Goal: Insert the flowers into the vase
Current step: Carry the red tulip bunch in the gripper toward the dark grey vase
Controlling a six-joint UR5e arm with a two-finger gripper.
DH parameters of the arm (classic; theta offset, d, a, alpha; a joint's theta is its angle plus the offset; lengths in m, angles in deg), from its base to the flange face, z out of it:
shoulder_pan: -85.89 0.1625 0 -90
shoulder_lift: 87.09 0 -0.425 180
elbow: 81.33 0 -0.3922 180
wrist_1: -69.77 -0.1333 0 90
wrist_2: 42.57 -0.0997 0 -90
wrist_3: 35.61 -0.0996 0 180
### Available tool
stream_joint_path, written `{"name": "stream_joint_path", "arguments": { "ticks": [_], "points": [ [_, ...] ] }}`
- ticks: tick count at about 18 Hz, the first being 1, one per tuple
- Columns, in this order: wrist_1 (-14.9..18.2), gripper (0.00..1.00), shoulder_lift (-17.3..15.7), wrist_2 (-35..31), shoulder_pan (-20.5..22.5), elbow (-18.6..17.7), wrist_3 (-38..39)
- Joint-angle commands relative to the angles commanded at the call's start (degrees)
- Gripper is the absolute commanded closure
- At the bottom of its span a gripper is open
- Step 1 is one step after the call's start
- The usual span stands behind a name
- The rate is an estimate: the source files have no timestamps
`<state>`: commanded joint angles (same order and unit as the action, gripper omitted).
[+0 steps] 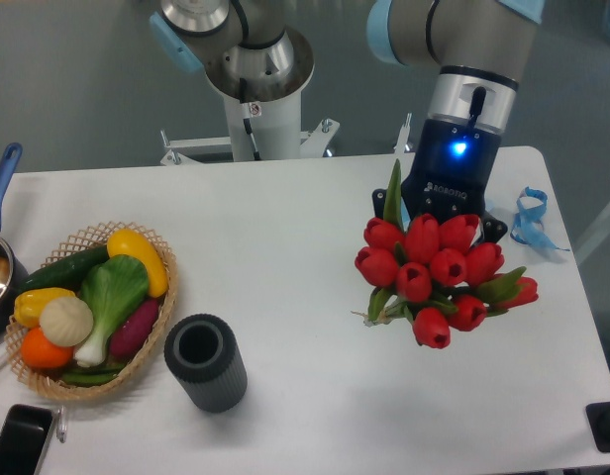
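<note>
The gripper [442, 213], jaws clamped on the flowers [432, 277], is holding them above the table [285, 237], well apart from the vase [205, 362]; insertion is pending.

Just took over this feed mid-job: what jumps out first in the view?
The bunch of red tulips stands out, on the right side over the white table, right under the gripper, whose fingers are hidden behind the blooms. At front left, the dark ribbed vase stands empty beside a wicker basket of colourful vegetables.
</note>
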<state>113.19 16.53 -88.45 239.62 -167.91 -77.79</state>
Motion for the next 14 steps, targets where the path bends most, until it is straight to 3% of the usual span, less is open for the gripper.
{"name": "stream_joint_path", "arguments": {
  "ticks": [14],
  "points": [
    [-1.23,0.60,-0.70,0.70,-5.28,0.09,4.47]
  ]
}}
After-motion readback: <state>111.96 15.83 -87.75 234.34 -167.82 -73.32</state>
